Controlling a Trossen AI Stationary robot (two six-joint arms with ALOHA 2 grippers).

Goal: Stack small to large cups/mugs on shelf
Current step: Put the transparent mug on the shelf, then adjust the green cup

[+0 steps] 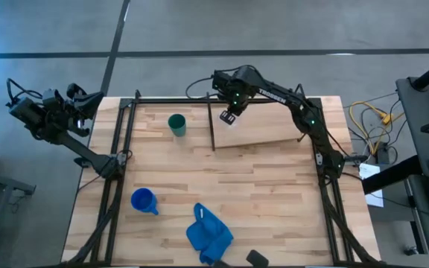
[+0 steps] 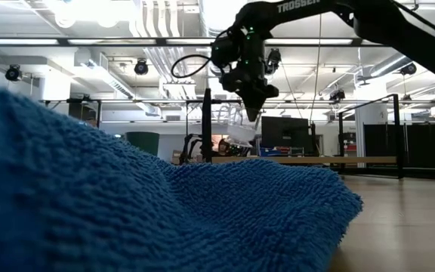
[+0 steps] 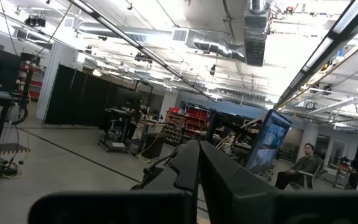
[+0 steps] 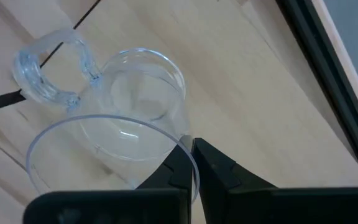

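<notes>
My right gripper [image 1: 230, 115] hovers over the left end of the pale shelf [image 1: 274, 132], shut on the clear cup [image 4: 114, 134], which has a clear handle [image 4: 48, 68]. In the low view the clear cup [image 2: 235, 128] hangs under the gripper [image 2: 252, 112], above the shelf board [image 2: 316, 159]. The dark green cup [image 1: 176, 124] stands on the table left of the shelf. The blue mug [image 1: 143, 200] stands near the table's left near corner. My left gripper [image 3: 197, 171] is shut and parked off the table's far left corner [image 1: 80, 100]. My right gripper holds the clear cup by its rim [image 4: 187, 144], on the side away from the handle. One finger [image 4: 178, 167] is inside the cup and the other [image 4: 219, 168] outside. The fingers come from above, pointing down. The cup hangs tilted, lifted clear above the shelf.
A crumpled blue cloth [image 1: 208, 234] lies at the table's near edge and fills much of the low view [image 2: 127, 204]. Black frame rods [image 1: 121, 149] run along the table's left and right sides. Bare plank tabletop [image 1: 259, 193] stretches between the shelf and the cloth.
</notes>
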